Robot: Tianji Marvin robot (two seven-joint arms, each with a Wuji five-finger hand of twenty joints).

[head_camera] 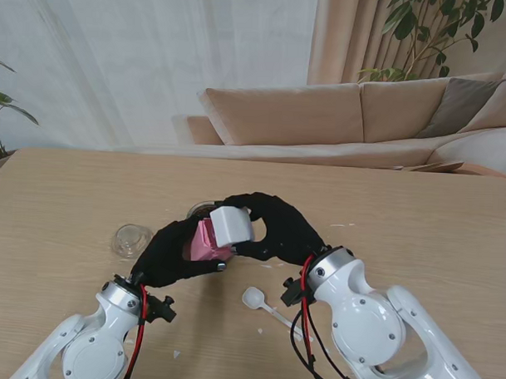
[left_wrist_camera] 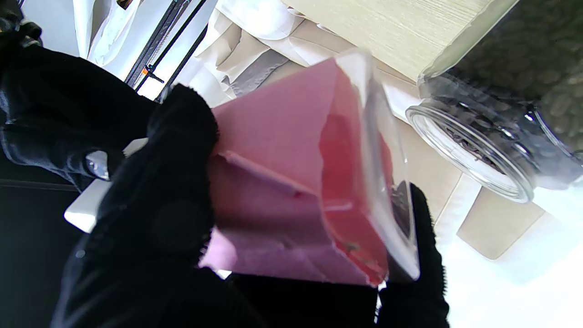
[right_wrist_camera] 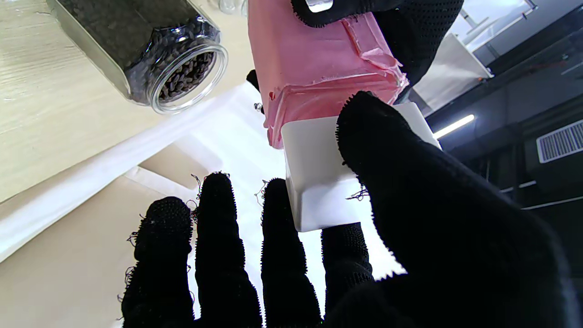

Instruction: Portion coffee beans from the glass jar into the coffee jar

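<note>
- Nearest to me on the wooden table (head_camera: pixel 53 199), a small white spoon (head_camera: pixel 257 299) lies flat between my two white forearms, touching neither.
- My left hand (head_camera: pixel 174 252), in a black glove, grasps the pink-wrapped coffee jar (head_camera: pixel 205 240) from its side; the left wrist view shows the fingers (left_wrist_camera: pixel 173 182) wrapped around the pink body (left_wrist_camera: pixel 278 173) and its clear rim tilted over.
- My right hand (head_camera: pixel 277 228), also gloved in black, pinches the jar's white square lid (head_camera: pixel 231 224); in the right wrist view the thumb (right_wrist_camera: pixel 387 150) presses the top of the lid (right_wrist_camera: pixel 319 182) while the other fingers (right_wrist_camera: pixel 218 237) spread beside it.
- The lid sits against the end of the pink jar (right_wrist_camera: pixel 314 59), held up off the table between both hands.
- A little farther, mostly hidden behind the hands, stands the glass jar (head_camera: pixel 201 209); the wrist views show it open-mouthed and full of dark coffee beans (right_wrist_camera: pixel 182 77).
- To the left of the hands, a small round clear glass lid (head_camera: pixel 131 240) rests on the table, apart from everything.
- Beyond the table are a beige sofa (head_camera: pixel 339 118), pale curtains (head_camera: pixel 158 61) and leafy plants (head_camera: pixel 433 29).
</note>
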